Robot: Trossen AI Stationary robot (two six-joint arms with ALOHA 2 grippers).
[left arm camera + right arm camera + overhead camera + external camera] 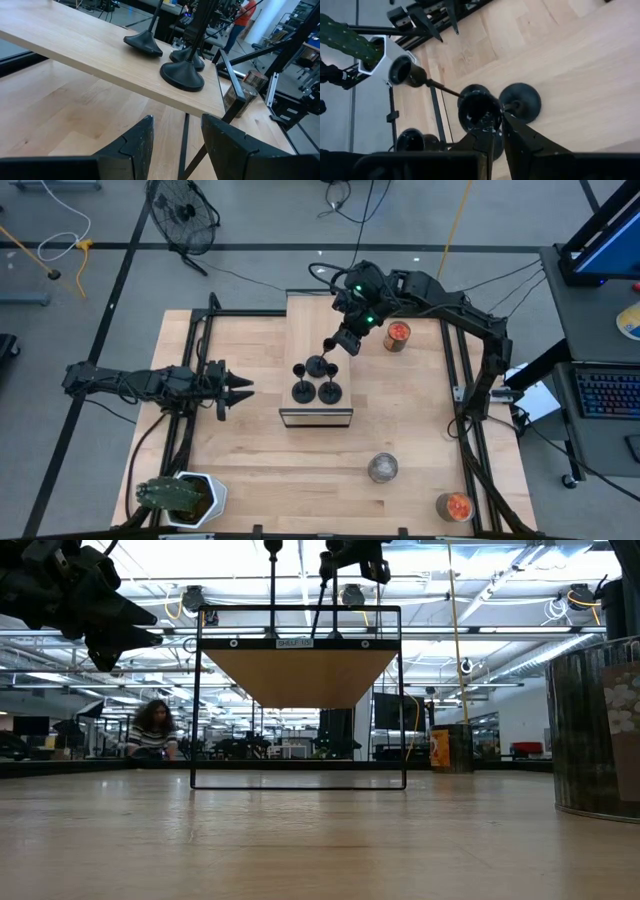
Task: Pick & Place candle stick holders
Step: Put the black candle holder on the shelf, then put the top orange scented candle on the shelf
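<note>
Right gripper [333, 344] setting a holder [317, 366] on the shelf [300, 318].
It is grasping the stem beside two holders; left gripper [243, 389], released, is waiting over the bench [400, 420].

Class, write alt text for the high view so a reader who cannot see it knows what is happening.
Seen from above, the right gripper is shut on a black candle stick holder on a raised wooden shelf, beside two other holders. The left gripper waits open at the table's left.
</note>
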